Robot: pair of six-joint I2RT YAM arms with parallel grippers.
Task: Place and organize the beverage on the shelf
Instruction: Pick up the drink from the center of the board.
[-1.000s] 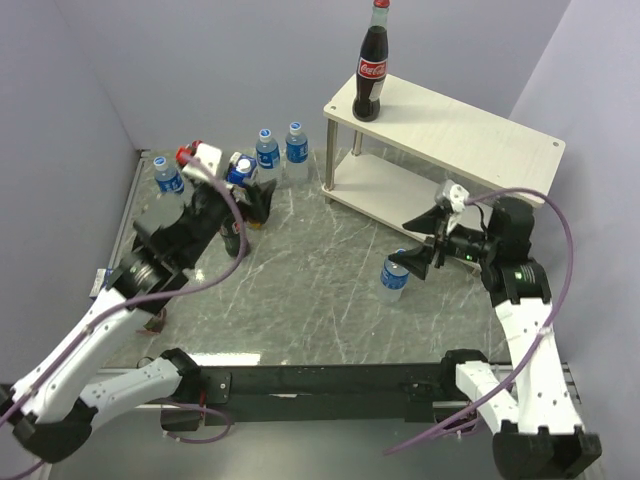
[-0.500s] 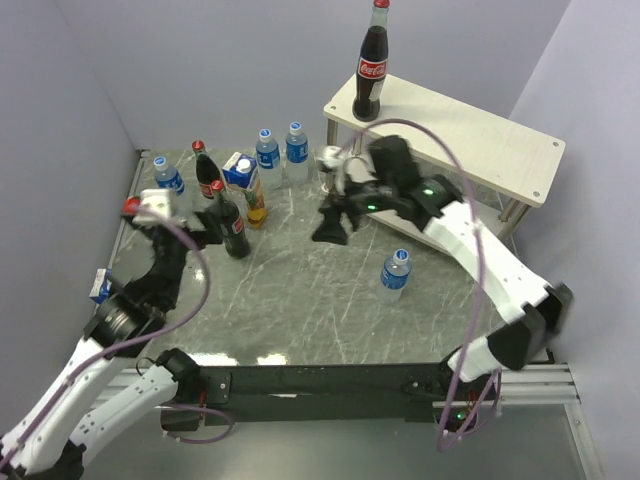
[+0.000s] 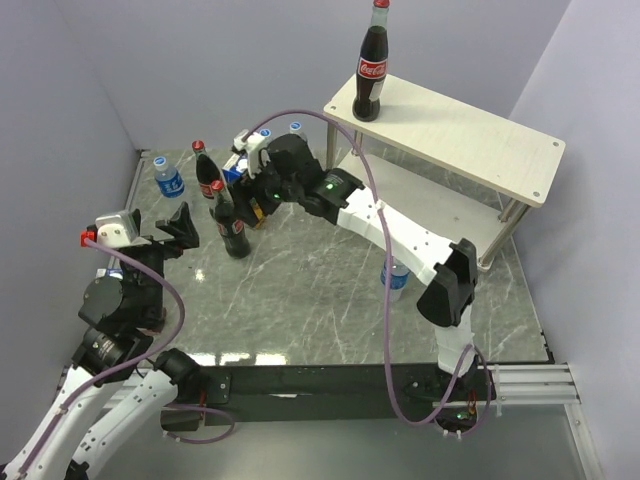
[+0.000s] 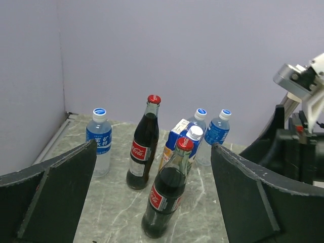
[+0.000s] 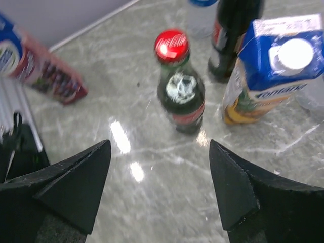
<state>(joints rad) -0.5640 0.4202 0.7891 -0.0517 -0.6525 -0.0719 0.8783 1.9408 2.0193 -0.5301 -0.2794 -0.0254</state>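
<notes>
At about two o'clock on the marble-patterned table (image 3: 330, 300), seen from overhead, the shelf (image 3: 470, 135) stands with one cola bottle (image 3: 372, 70) upright at the left end of its top board. The rest of the beverage sits on the table. At ten to eleven o'clock a cluster holds the rear cola bottle (image 4: 144, 152), with the front cola bottle (image 4: 164, 197) just nearer the arms. A juice carton (image 4: 174, 139) stands just beside them at their three o'clock, and a pair of water bottles (image 4: 218, 130) stands behind the carton toward twelve. A left water bottle (image 3: 168, 178) stands apart at the cluster's nine o'clock, near the wall. A lone water bottle (image 3: 392, 282) stands at four o'clock from the cluster, partly hidden by the right arm. The right gripper (image 5: 159, 144) hangs over the cluster with its fingers spread and nothing between them. In its wrist view the red cap of the front cola bottle shows just ahead of the gap and the juice carton lies toward two o'clock. A blurred blue-and-red carton (image 5: 35, 66) appears to stand upright at ten o'clock in that view. The left gripper (image 4: 153, 147) hovers at eight o'clock from the cluster, its claw splayed wide and empty, facing the bottles and touching none.
</notes>
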